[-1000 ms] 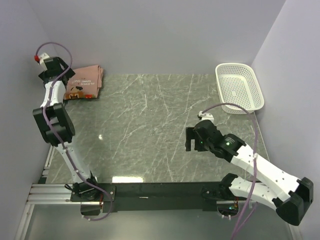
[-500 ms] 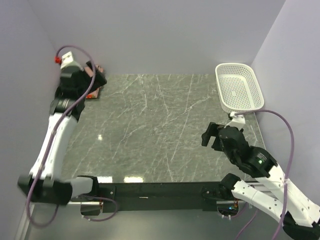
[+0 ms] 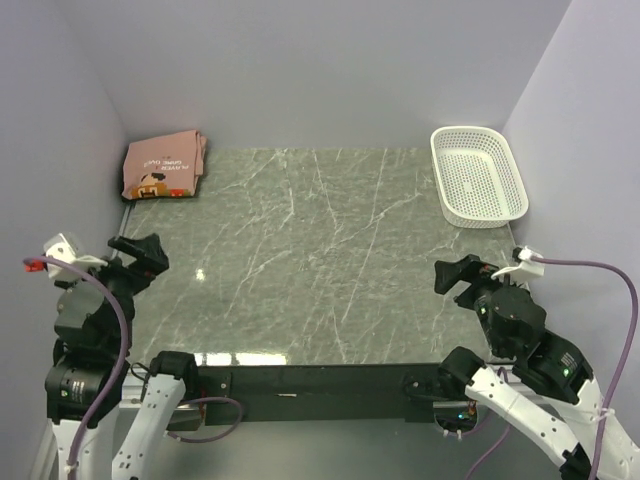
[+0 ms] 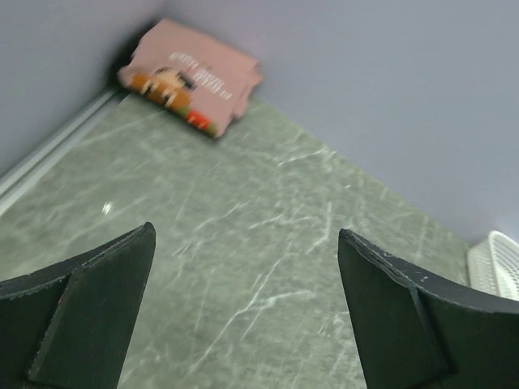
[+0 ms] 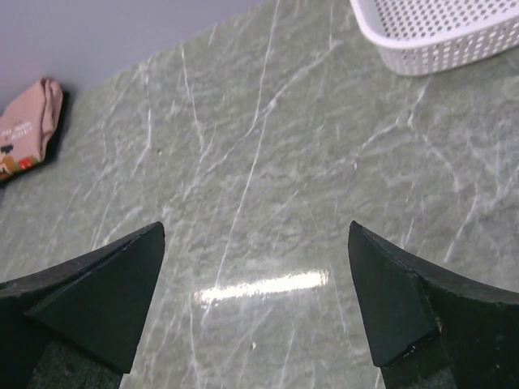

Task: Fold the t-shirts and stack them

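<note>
1. Broadly, the surface (image 3: 320, 250) is a grey-green marbled slab, smooth and shiny enough to show glare, so I judge cloth would slide across it easily when dragged
2. The basket (image 3: 478, 190) sits at the far right corner, well apart from the shirts
3. The pink shirt (image 3: 163, 168) lies folded in the far left corner; in the right wrist view a dark edge shows beneath it, which I take for the black shirt (image 5: 40, 162), so the two appear to be stacked there
4. Handling, as a judgement: cotton like this is light, soft and limp, and not fragile; lifted by a single layer it would sag and fall open, so a hold should pinch through all layers at a folded edge, or at the two near corners with one end effector on each
5. The left end effector (image 4: 245, 231) hangs near the left edge of the surface, fingers spread wide, gripping nothing
6. The right end effector (image 5: 255, 231) hangs over the near right part, likewise spread wide and empty; both are well apart from the shirts
7. The print (image 3: 155, 183), brown and white with small text above it, faces up
</note>
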Robot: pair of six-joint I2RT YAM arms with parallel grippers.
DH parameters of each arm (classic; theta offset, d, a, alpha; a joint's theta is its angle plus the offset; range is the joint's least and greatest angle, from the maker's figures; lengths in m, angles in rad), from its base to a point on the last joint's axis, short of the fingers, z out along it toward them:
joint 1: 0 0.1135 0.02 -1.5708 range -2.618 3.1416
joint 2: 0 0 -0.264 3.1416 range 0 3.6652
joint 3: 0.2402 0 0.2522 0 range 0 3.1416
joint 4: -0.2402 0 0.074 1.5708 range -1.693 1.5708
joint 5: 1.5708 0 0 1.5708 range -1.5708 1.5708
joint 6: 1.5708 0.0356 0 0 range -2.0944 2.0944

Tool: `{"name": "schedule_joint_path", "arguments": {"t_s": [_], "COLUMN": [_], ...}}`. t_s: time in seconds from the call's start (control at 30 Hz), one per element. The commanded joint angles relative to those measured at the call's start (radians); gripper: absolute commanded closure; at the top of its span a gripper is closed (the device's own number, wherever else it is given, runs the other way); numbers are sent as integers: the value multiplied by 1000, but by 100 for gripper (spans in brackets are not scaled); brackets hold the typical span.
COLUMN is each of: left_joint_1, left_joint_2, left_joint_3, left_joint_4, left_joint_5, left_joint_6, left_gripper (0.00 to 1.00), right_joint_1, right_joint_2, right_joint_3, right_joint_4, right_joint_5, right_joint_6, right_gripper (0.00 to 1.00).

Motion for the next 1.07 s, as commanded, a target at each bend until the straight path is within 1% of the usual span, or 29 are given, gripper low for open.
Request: {"name": "schedule_joint_path", "arguments": {"t_s": [0.0,0.07,0.2,0.37,0.63,0.73,1.03], "left_joint_1": [-14,-23,-36,-43,-45,-45,-45], "left_joint_2": [-31,-58,-112,-204,-350,-388,-368], "left_joint_3": [-53,-78,-160,-280,-426,-449,-460], "left_joint_4": [-99,-67,7,82,140,172,180], "left_joint_5": [-137,-145,-171,-166,-197,-205,-195], "left_joint_6": [-73,-71,-93,-104,-116,-110,-113], "left_gripper": [1,1,1,0,1,1,0], "right_joint_1": [-5,-4,-4,-5,-4,-4,-5], "right_joint_2": [-50,-73,-96,-122,-125,-127,-132], "right_joint_3": [-36,-53,-71,-87,-96,-103,-134], "right_joint_4": [94,125,142,162,192,200,240], "right_joint_5": [70,73,107,80,63,63,38], "right_joint_6": [-48,-80,-86,-105,-129,-137,-145], "right_gripper": [0,0,0,0,0,0,0]}}
